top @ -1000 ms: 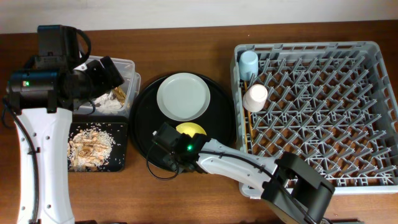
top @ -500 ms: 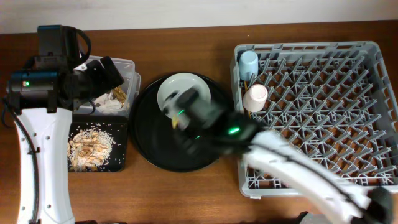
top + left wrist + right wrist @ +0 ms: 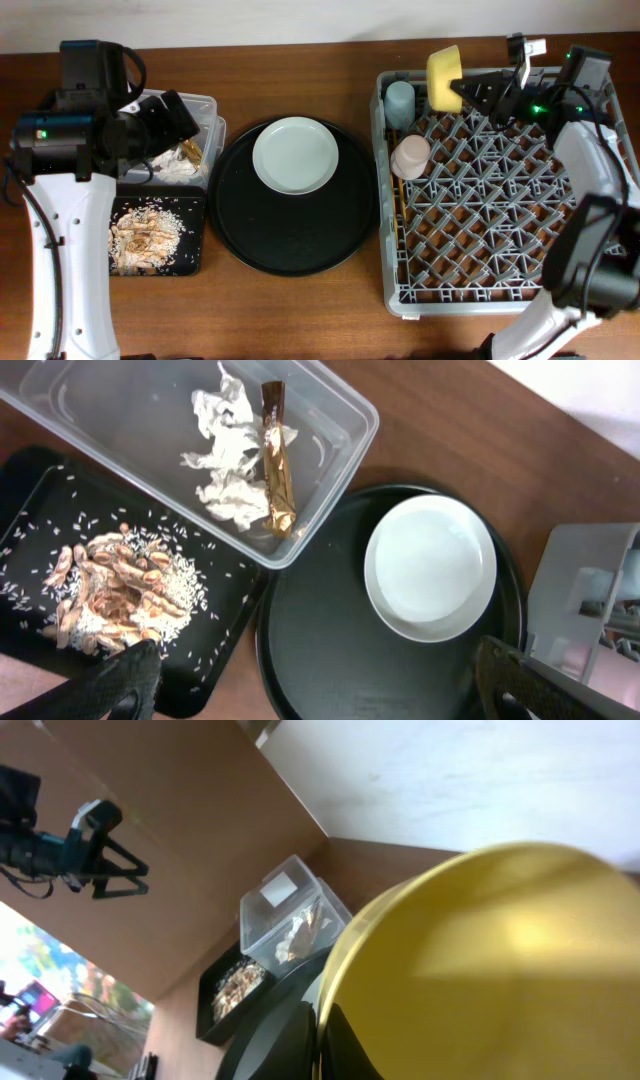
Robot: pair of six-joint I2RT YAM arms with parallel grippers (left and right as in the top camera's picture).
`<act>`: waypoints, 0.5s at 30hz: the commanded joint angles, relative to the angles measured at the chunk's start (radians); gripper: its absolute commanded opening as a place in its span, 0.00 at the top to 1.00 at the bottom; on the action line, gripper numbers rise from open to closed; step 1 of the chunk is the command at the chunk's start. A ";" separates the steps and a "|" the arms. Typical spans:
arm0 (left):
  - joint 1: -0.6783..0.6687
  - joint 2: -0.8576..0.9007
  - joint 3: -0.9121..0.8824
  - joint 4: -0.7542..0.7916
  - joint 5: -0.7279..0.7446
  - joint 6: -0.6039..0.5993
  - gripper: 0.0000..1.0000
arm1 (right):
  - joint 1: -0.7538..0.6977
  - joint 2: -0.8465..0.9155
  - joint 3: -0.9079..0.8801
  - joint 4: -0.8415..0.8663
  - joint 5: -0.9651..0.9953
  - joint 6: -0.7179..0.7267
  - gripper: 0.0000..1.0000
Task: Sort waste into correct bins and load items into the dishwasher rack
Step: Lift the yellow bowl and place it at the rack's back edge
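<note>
Right claw is clamped on the rim of the yellow bowl, holding it tipped on its side in the air over the back left corner of the dishwasher rack. The bowl sits at the claw's tip, on the side facing the middle of the table, and in the right wrist view its yellow wall fills the lower right of the picture. Just beside the bowl, inside the rack's left edge, stands the light-blue cup. The pink cup is a little nearer the front, and the thin wooden chopsticks lie along the same edge. Left claw hangs over the clear box at the table's left, its fingers spread wide apart with nothing between them. Inside that box lie crumpled white paper and a gold-brown wrapper, touching each other. Next to the box, the small black tray holds the food scraps and scattered rice. Between these two containers and the rack lies a large round black tray, and the pale plate rests on its rear half.
</note>
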 commanded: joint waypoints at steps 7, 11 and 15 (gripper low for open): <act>0.002 -0.008 0.005 0.001 0.004 0.016 0.01 | -0.107 0.245 0.011 0.254 -0.071 0.215 0.96; 0.002 -0.008 0.005 0.001 0.004 0.016 0.01 | -0.174 0.254 0.011 0.190 -0.054 0.215 0.40; 0.002 -0.008 0.005 0.001 0.004 0.016 0.01 | -0.254 0.253 0.011 0.267 -0.071 0.390 0.01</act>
